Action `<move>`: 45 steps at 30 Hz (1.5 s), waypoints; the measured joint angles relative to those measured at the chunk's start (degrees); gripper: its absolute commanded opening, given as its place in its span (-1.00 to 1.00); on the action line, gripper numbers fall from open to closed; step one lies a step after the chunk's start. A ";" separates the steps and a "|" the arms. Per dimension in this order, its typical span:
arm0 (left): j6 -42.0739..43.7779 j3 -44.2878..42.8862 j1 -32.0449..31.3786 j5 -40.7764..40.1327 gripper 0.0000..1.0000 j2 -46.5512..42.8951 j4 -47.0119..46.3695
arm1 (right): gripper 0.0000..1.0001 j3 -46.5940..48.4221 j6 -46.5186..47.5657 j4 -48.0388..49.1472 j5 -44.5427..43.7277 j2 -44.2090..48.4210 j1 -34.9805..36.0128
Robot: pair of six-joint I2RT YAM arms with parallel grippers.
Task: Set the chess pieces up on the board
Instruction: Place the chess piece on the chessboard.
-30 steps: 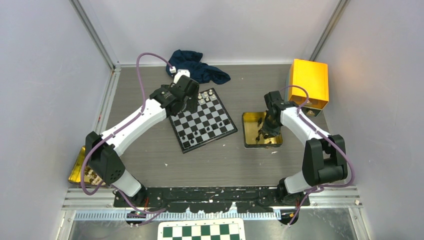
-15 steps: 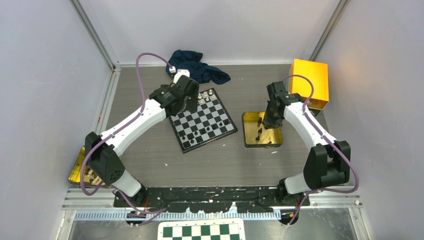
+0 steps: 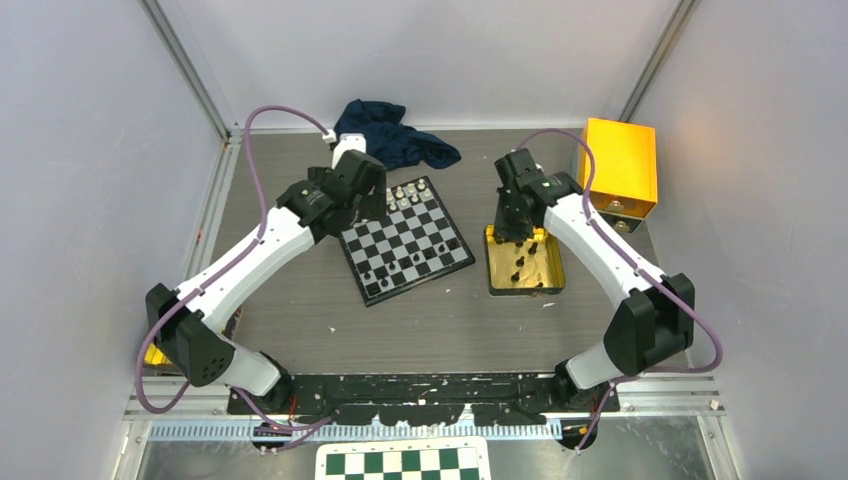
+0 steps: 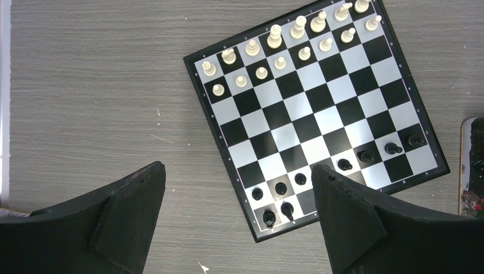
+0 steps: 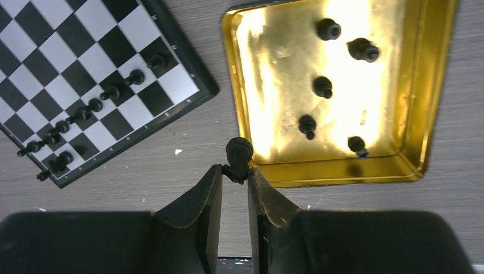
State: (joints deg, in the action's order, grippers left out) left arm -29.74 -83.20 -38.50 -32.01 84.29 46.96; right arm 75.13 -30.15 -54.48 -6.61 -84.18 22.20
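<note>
– Right wrist view: what has the right gripper (image 5: pixel 234 171) got?
– Its fingers are closed on a black piece (image 5: pixel 238 153). The round head sticks out past the fingertips and shows against the lower left rim of the tray (image 5: pixel 337 174).
– And inside the tray?
– Five loose pieces (image 5: pixel 322 87), all black, lie well apart on the gold floor.
– Where is the board (image 5: pixel 57 57)?
– Upper left of that frame, flat on the grey surface (image 5: pixel 142 182), near the tray but not touching it. A black row (image 5: pixel 111 91) runs along its near edge.
– And the left gripper (image 4: pixel 237 174)?
– In the left wrist view it is spread wide and holds nothing, above the board's lower left part. White pieces (image 4: pixel 275 37) fill two rows along the board's upper edge. The black row runs along the lower edge, with two more black pieces behind it at the bottom corner.
– From the top?
– The left gripper is over the board's upper left corner. The right gripper is over the tray's upper left.
</note>
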 measured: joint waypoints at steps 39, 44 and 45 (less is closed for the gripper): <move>0.24 5.29 0.00 -0.44 0.99 -7.41 0.50 | -0.99 7.98 -11.04 8.31 0.79 -23.63 13.33; 0.24 5.51 0.00 -0.44 0.99 -7.41 0.50 | -0.99 7.98 -11.04 8.96 0.81 -24.15 13.33; 0.24 5.53 0.00 -0.44 0.99 -7.41 0.52 | -0.99 7.98 -11.04 9.14 0.92 -24.30 13.33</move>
State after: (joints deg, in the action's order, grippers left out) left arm -29.50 -77.67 -38.50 -32.45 76.88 47.48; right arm 83.11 -41.19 -45.34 -5.69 -108.49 35.53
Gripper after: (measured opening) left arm 0.996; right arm 0.263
